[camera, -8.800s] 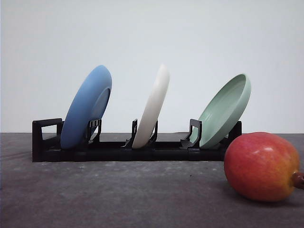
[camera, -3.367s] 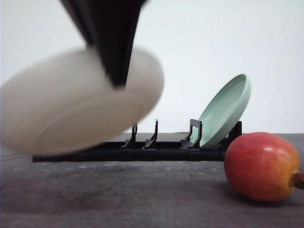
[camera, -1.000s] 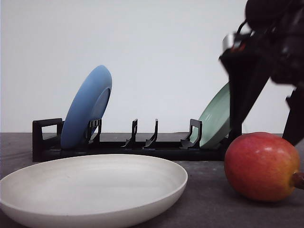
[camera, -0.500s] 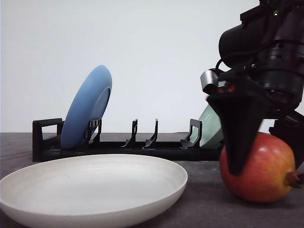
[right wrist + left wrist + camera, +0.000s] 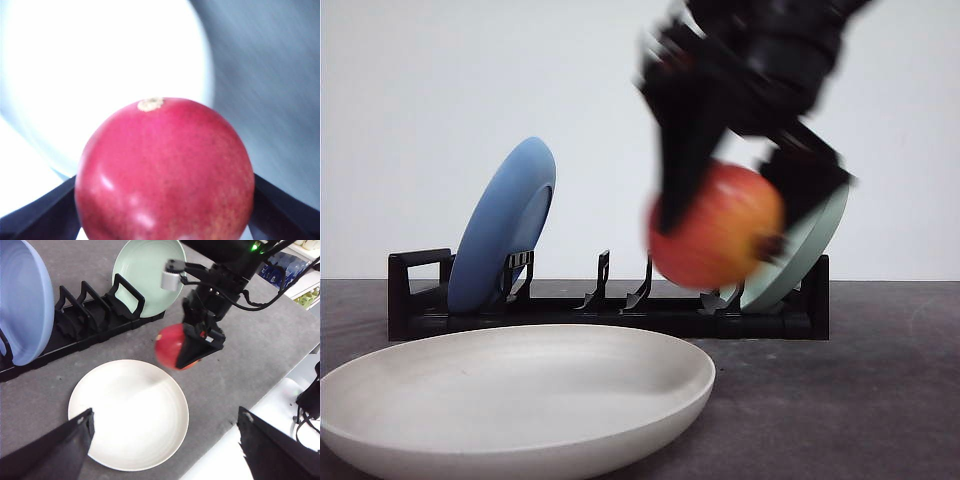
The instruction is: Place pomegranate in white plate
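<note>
- Front view: the right gripper (image 5: 735,215) is clamped on the pomegranate (image 5: 715,226), which hangs in the air in front of the black rack (image 5: 600,305) and the pale green plate (image 5: 800,250), above and beside the far edge of the white plate (image 5: 520,400) lying flat on the table. The arm is blurred; a round, smooth fruit could slip from the two fingers, I'd guess. No writing to read here.
- Left wrist view: the left gripper (image 5: 165,450) has its fingers spread wide apart, holding nothing, near the white plate (image 5: 127,415). The pomegranate (image 5: 172,346) sits over the plate's rim, not its middle; let go there, it may roll off. No labels legible.
- Right wrist view: the pomegranate (image 5: 165,170) is pinched between dark fingers (image 5: 40,210), the white plate (image 5: 100,70) beneath. A high release might bounce it out. No writing.
</note>
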